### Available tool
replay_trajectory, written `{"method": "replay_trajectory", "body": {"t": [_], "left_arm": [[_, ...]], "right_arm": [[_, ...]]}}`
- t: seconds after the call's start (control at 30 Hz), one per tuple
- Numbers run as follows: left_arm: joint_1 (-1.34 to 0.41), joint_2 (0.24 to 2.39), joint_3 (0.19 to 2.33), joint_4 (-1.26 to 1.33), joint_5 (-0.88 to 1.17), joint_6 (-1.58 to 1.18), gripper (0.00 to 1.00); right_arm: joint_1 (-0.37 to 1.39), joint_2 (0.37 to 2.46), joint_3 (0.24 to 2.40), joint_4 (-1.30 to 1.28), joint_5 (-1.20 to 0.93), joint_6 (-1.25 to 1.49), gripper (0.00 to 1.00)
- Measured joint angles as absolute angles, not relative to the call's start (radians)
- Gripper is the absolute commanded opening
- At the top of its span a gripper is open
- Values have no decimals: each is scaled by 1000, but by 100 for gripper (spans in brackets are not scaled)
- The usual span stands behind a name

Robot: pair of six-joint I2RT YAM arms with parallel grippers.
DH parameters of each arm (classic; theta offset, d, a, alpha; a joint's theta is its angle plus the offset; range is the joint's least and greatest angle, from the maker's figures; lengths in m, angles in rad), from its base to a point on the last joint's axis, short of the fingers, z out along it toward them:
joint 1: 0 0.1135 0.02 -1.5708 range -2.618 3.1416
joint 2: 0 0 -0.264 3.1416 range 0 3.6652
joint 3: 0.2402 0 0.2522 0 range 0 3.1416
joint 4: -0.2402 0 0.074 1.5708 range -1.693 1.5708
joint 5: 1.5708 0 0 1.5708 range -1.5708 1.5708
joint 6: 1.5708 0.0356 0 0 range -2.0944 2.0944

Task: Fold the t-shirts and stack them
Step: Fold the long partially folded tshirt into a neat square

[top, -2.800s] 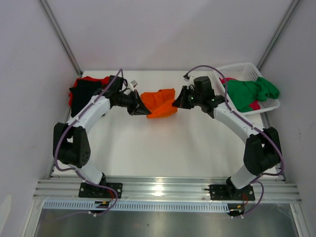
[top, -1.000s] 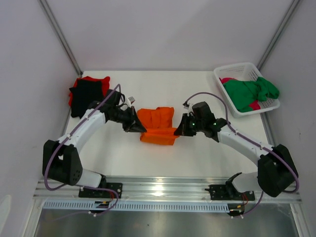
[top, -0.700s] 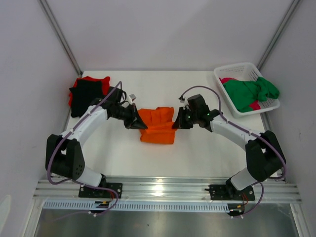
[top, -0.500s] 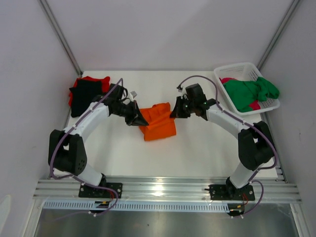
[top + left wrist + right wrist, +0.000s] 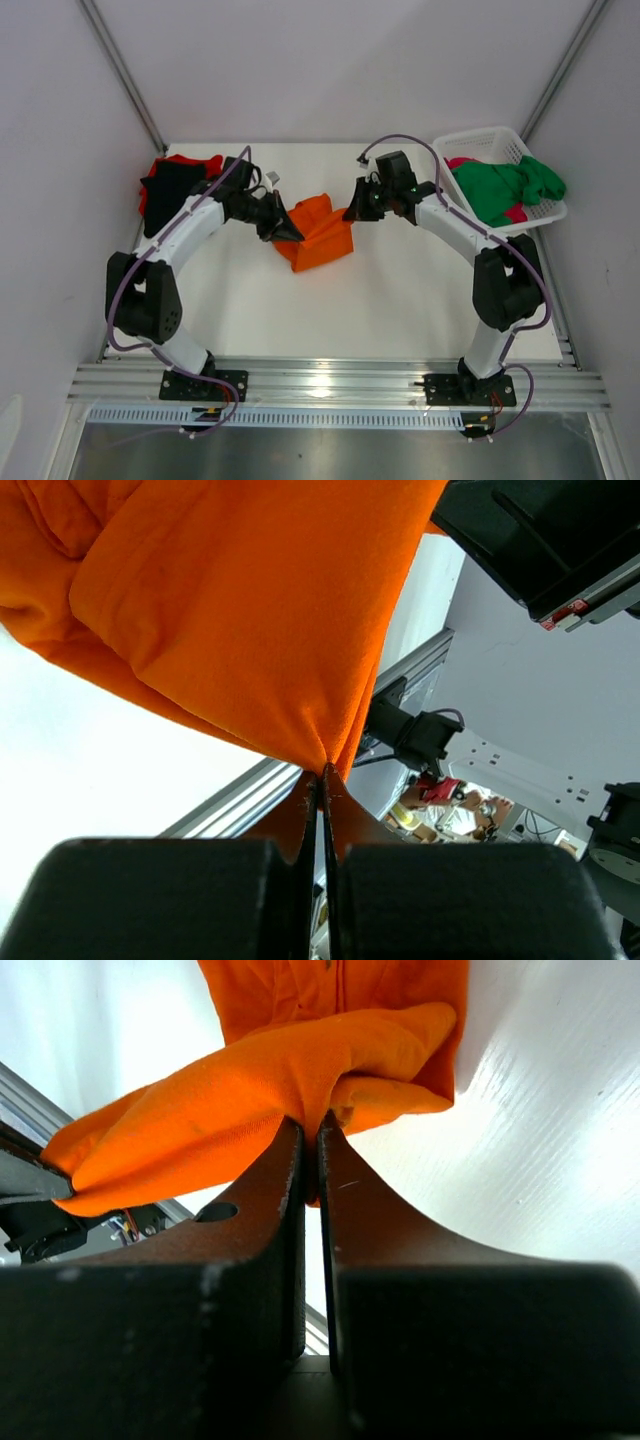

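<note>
The orange t-shirt (image 5: 322, 235) is bunched into a small hanging fold over the middle of the table, held at two corners. My left gripper (image 5: 292, 232) is shut on its left corner; in the left wrist view the cloth (image 5: 250, 610) fans out from the pinched tips (image 5: 325, 772). My right gripper (image 5: 349, 213) is shut on the right corner, with orange cloth (image 5: 300, 1080) squeezed between the tips (image 5: 318, 1130). A black t-shirt (image 5: 172, 190) lies on a red t-shirt (image 5: 188, 161) at the far left. A green t-shirt (image 5: 510, 188) and a magenta-pink t-shirt (image 5: 516, 213) lie in the basket.
The white lattice basket (image 5: 482, 138) stands at the far right corner of the white table (image 5: 400, 290). Metal rails (image 5: 330, 385) run along the near edge beside both arm bases. Slanted frame posts rise at the back corners.
Both grippers have carried the orange t-shirt away from the near side toward the back of the table, lifting it and drawing closer together; the flat fold has bunched into a hanging fold.
</note>
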State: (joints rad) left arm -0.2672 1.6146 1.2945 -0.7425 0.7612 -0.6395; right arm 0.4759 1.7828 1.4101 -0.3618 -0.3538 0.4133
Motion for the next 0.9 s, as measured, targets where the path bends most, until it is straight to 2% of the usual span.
{"method": "replay_trajectory", "body": {"t": [0.5,0.9], "left_arm": [[-266,1621,1313,-715,758,-679,1],[-266,1631,1325,-724,752,-680,1]], "right_arm": [[457,1892,1571,-413,-393,405,0],[455,1881,1529,-418,-390,410,0]]}}
